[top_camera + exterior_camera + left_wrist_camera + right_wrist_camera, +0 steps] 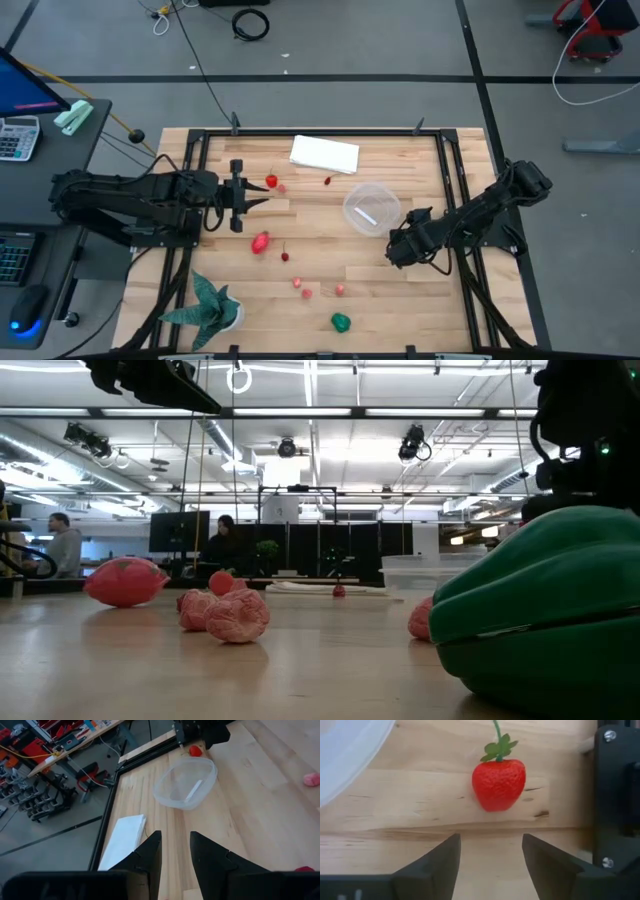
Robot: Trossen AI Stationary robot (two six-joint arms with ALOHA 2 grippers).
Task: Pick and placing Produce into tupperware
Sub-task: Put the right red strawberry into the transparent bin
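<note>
The clear round tupperware stands right of the table's middle, with a white strip inside. A red strawberry with a green stalk lies on the wood next to it. My right gripper hangs open just above and short of the strawberry, slanting steeply down, touching nothing. Other produce lies scattered: a red piece, a red-pink one, small pink ones and a green one. My left gripper waits mostly shut above the table's left side, pointing toward the tupperware.
A folded white cloth lies at the far edge. A spiky teal potted plant stands at the near left corner. The black table frame runs close beside my right gripper. In the low view, the green piece looms large.
</note>
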